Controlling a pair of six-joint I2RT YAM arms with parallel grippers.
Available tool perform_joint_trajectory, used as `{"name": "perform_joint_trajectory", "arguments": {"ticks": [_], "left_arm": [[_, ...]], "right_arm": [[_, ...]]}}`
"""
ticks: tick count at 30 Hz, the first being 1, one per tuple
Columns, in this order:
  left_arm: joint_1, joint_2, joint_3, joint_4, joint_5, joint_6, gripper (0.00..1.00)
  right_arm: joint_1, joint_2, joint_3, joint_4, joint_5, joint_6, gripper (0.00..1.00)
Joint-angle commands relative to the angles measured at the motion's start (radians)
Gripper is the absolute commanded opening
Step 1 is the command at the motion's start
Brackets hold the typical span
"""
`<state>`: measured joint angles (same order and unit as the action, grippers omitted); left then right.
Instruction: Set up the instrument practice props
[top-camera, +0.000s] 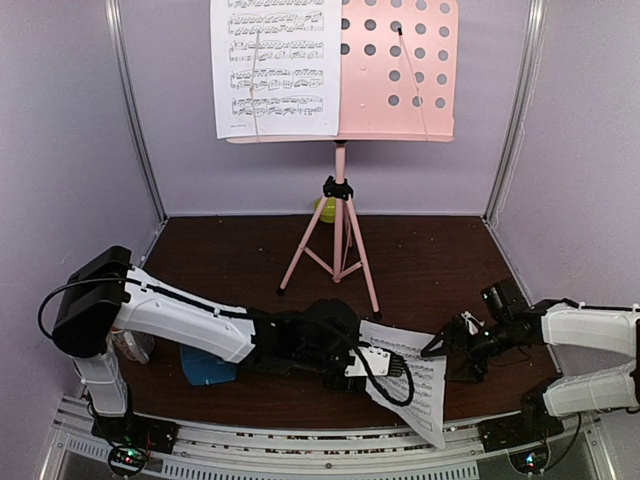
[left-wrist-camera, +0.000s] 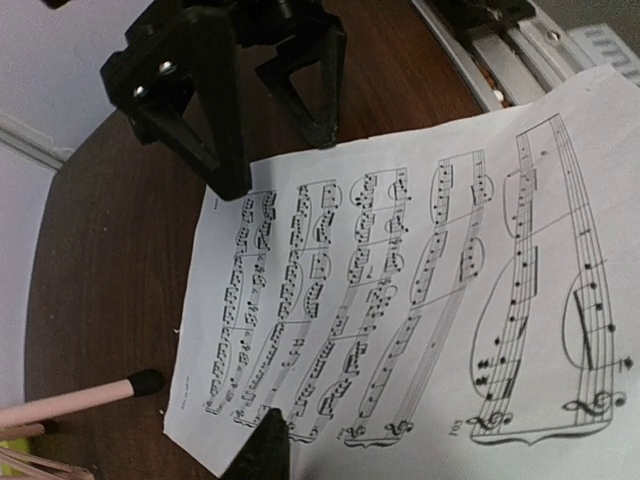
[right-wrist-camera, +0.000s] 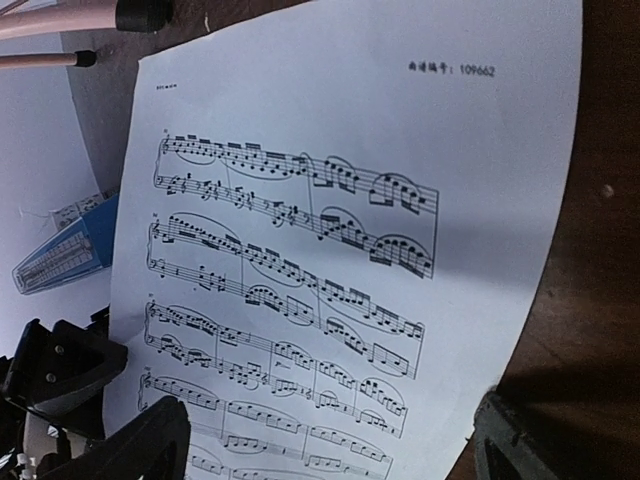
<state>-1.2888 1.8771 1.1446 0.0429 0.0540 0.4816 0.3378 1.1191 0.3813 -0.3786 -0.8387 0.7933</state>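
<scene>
The pink music stand (top-camera: 395, 70) rises at the back centre with one sheet-music page (top-camera: 275, 65) on the left half of its desk. A second page (top-camera: 415, 390) lies near the front edge, overhanging it a little. My left gripper (top-camera: 385, 368) is at this page's (left-wrist-camera: 400, 300) left edge. One finger (left-wrist-camera: 265, 450) rests on top of the paper and the other is hidden. At the page's (right-wrist-camera: 330, 200) right edge my right gripper (top-camera: 440, 345) stands open, with the paper between its spread fingers. The blue metronome (top-camera: 205, 368) sits under my left arm.
A lime-green bowl (top-camera: 325, 208) shows behind the stand's tripod legs (top-camera: 335, 255). One pink foot (left-wrist-camera: 100, 390) of the stand lies close to the page's corner. Pale lavender walls enclose the brown table, and a metal rail (top-camera: 300, 455) runs along its front.
</scene>
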Motion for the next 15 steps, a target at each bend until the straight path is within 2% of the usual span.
{"name": "perform_joint_trajectory", "arguments": {"ticks": [1,3,4,8,15], "left_arm": [[0.001,-0.005,0.032,-0.009,0.005,-0.065,0.16],[0.003,-0.026,0.025,-0.012,-0.005,-0.105,0.03],[0.004,-0.036,0.02,-0.008,-0.014,-0.129,0.0],[0.023,-0.08,0.006,-0.001,-0.028,-0.245,0.0],[0.075,-0.17,-0.044,0.035,0.029,-0.396,0.0]], "right_arm": [[-0.03,-0.078,0.08,-0.197,0.105,-0.089,1.0],[-0.066,-0.138,0.118,-0.241,0.114,-0.116,1.0],[-0.084,-0.169,0.132,-0.256,0.119,-0.129,1.0],[-0.113,-0.226,0.207,-0.319,0.145,-0.18,1.0],[-0.122,-0.291,0.298,-0.281,0.169,-0.149,1.0]]}}
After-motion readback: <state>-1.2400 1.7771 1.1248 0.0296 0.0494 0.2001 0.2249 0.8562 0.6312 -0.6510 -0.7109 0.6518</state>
